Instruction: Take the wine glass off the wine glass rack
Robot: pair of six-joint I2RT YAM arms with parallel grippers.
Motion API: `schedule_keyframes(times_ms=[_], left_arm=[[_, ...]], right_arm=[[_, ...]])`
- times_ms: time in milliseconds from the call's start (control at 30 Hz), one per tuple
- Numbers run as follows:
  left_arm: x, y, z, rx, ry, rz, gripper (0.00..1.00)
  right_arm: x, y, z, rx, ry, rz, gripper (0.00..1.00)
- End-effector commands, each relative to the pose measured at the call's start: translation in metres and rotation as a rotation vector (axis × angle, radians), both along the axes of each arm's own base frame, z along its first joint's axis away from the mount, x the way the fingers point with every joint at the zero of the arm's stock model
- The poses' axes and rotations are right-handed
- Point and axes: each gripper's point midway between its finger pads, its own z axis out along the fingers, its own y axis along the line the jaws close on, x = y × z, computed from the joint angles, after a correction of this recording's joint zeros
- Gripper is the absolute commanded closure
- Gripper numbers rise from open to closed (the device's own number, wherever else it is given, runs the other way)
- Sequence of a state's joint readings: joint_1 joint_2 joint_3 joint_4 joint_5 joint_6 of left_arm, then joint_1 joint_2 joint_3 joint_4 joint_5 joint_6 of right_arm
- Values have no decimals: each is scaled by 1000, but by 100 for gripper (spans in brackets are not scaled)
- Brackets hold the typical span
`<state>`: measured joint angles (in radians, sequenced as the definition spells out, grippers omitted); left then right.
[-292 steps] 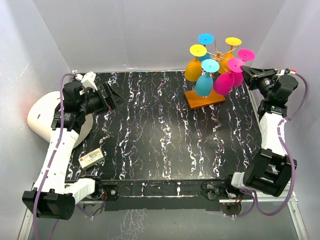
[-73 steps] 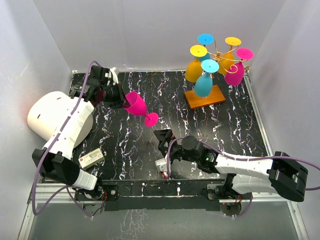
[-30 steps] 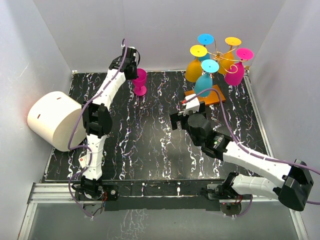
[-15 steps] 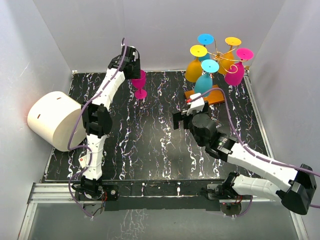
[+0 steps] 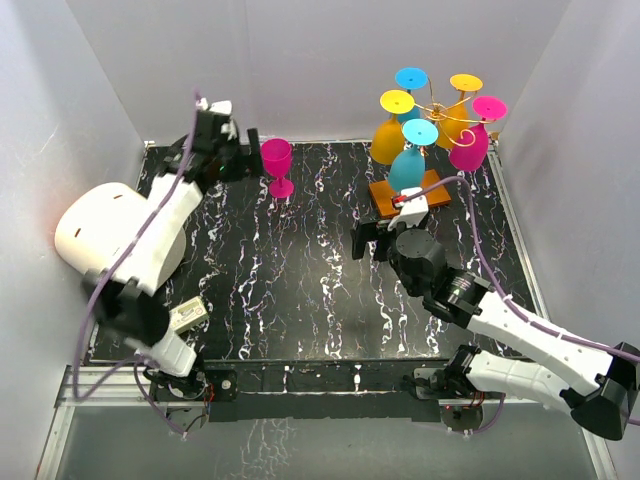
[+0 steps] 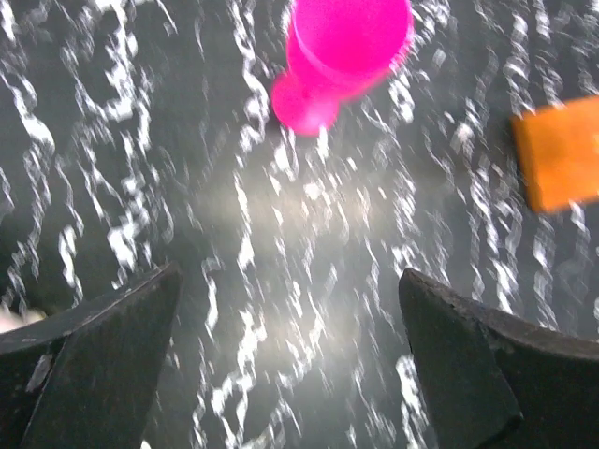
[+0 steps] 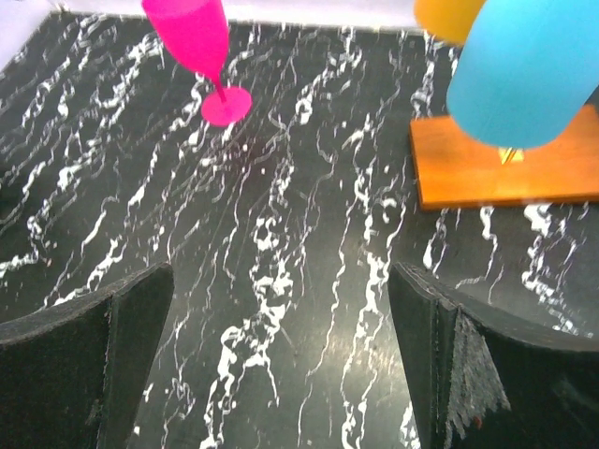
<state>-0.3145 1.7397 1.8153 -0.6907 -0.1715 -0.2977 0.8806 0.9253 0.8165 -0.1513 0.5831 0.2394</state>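
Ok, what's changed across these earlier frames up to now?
The left gripper let go of the pink wine glass, now standing upright on the table, and drew back leftward, open. The right gripper, open, edged toward the wine glass rack. The rack and its five hanging glasses stayed put.

Magenta wine glass (image 5: 276, 162) upright, well apart from gold rack (image 5: 385, 193).
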Motion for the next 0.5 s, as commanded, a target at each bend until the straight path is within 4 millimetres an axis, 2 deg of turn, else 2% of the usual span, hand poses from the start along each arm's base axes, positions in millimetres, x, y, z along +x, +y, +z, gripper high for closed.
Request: schedule_keyframes(times_ms=[0,100,200,333,367,400,433,467], left_arm=[[-83,-13,18,-253,-27,-44,1],[-124,-19,10,-353,10,-71,1],[-150,-28,7,-430,30,-116,1],[-174,-37,6,-492,53,-192,1],[-177,-38,5,-496,56,-200,1],[-179,-37,3,-497,55,-201,1],[-181,-37,1,-498,54,-204,1],[-181,-37,0,-499,51,-208,1]], right_arm=[[-12,5,-31,112,131,2,2],[-16,11,-39,156,176,17,2],[-12,12,-31,174,173,-3,2],[9,13,2,133,119,-31,2],[20,10,23,139,93,-40,2],[27,11,28,122,91,-34,2],[37,9,51,134,63,-35,2],[46,4,65,131,49,-43,2]])
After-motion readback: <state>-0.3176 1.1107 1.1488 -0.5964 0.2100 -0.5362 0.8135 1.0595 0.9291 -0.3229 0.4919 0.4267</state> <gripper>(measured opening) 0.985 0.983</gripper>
